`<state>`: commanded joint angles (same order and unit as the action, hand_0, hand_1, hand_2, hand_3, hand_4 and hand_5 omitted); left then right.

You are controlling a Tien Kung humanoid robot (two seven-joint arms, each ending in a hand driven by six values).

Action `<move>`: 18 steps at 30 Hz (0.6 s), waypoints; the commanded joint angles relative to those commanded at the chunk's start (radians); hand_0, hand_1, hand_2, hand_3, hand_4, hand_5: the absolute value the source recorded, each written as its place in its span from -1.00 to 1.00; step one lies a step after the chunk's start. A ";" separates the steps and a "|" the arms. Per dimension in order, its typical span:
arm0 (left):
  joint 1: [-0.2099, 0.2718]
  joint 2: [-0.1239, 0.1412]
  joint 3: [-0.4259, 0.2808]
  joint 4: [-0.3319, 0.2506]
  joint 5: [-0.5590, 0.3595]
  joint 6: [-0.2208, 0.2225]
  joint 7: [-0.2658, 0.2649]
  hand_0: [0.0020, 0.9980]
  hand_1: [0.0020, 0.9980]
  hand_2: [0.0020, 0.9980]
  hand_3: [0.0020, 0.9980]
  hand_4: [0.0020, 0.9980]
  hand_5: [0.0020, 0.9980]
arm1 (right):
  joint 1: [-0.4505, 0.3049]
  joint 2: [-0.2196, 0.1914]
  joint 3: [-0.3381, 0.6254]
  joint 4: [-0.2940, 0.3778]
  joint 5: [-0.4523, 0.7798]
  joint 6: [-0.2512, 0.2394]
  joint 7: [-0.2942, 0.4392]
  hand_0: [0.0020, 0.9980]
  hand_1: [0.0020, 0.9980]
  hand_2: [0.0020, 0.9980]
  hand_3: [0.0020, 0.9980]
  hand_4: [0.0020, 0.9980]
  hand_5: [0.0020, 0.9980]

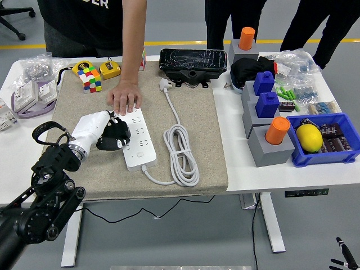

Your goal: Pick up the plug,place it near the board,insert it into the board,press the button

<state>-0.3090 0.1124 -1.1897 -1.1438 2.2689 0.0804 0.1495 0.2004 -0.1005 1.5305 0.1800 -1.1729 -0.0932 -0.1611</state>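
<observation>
1. The white tabletop carries a beige mat across its left and middle part.
2. The robot's left arm comes in from the near left corner; its left hand rests at the left edge of the power strip, black fingers curled and holding nothing.
3. A person at the far side reaches down with one hand, palm flat on the far end of the strip.
4. The white power strip, the board, lies lengthwise near-to-far on the mat.
5. Its white cable lies coiled just right of the strip.
6. The plug lies on the mat at the cable's far end, well apart from the robot's hand and unplugged.
7. A black box sits just beyond the plug.
8. On the right, a blue bin holds a yellow lemon.
9. A colour cube stands at the mat's far left.
10. The right hand is just in view at the near right corner.
</observation>
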 joint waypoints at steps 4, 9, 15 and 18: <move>-0.003 0.001 -0.003 0.000 0.000 0.000 0.004 -0.38 -0.11 -0.12 -0.01 0.32 -0.82 | 0.001 0.002 -0.003 0.000 0.003 0.001 0.002 0.58 0.43 0.36 0.33 1.00 1.00; -0.005 0.001 -0.005 -0.002 0.000 0.001 0.005 -0.39 -0.12 -0.15 -0.05 0.28 -0.85 | 0.002 0.001 -0.001 0.000 0.001 0.001 0.002 0.58 0.43 0.36 0.34 1.00 1.00; -0.009 0.006 -0.016 -0.017 0.000 0.006 0.005 -0.39 -0.21 -0.22 -0.12 0.26 -0.84 | 0.004 0.000 0.000 0.000 0.001 0.001 0.001 0.58 0.43 0.36 0.33 1.00 1.00; -0.008 0.007 -0.023 -0.021 0.000 0.009 0.002 -0.41 -0.32 -0.31 -0.21 0.25 -0.83 | 0.003 0.001 -0.001 0.000 0.003 0.001 0.002 0.58 0.43 0.36 0.34 1.00 1.00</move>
<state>-0.3174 0.1195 -1.2127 -1.1653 2.2689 0.0896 0.1519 0.2033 -0.1000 1.5292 0.1800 -1.1699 -0.0920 -0.1590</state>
